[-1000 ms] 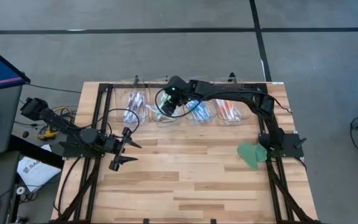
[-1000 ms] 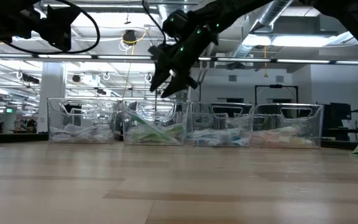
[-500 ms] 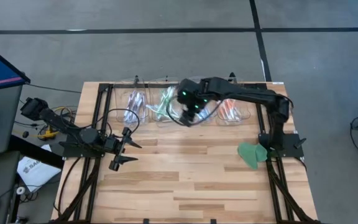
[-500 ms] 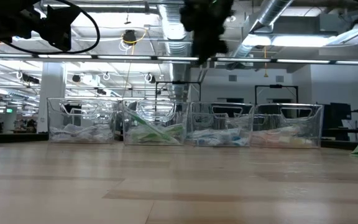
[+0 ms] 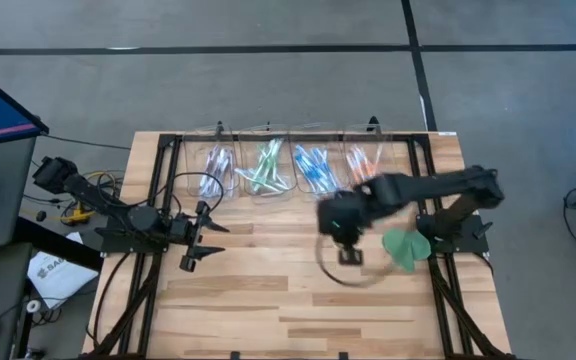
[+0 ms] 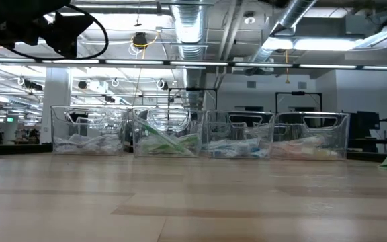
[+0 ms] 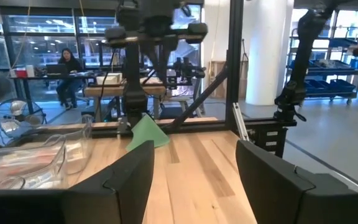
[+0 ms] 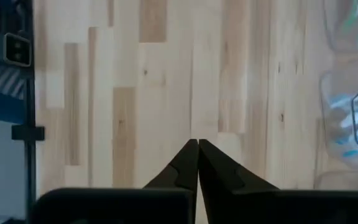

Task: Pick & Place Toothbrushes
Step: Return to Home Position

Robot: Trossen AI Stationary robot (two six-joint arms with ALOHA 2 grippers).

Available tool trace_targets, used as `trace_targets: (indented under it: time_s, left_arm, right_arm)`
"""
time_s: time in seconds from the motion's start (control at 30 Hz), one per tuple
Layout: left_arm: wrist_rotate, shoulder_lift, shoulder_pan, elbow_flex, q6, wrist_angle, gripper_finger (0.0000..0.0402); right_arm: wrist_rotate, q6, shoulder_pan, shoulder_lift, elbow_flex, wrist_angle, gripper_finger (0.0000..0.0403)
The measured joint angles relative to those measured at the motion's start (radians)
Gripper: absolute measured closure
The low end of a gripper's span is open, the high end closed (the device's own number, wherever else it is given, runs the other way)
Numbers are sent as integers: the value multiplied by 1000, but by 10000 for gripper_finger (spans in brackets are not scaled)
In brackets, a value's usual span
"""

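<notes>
Wooden table [image 5: 268, 290]; thin toothbrushes [image 5: 266, 166] colour-sorted in bins [image 6: 72, 121].

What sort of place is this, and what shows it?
Probably a robotics lab in an industrial hall: bare ceiling ducts, a robot arm over a wooden table, and a person seated in the background.

The right hand [image 5: 351, 257] has swung away from over the bins [image 5: 334, 166] to above the bare table [image 5: 268, 292].

Pose: right end effector [image 5: 350, 256] fingers together, arm bent; left end effector [image 5: 204, 246] fingers apart
</notes>
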Motion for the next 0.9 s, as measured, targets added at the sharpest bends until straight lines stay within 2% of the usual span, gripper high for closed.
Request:
trace_targets:
  time_s: [0.13,0.27,0.4,0.53,0.7,0.9]
  left_arm:
    - [-1,-2,0,0,1,-17,184]
    - [-1,-2,0,0,2,-22,184]
    - [-1,-2,0,0,2,-25,184]
    - [-2,-2,0,0,3,-36,184]
    - [-2,-2,0,0,3,-41,184]
    - [-2,-2,0,0,3,-43,184]
  right_arm:
    - [163,78,108,-193,-215,149,397]
    - [284,178,199,-451,-521,390,401]
    - [339,195,253,-721,-877,745,401]
    - [344,103,247,-920,-1215,1199,402]
    - [341,3,229,-1016,-1523,1598,402]
    - [320,2,206,-1024,-1710,1851,402]
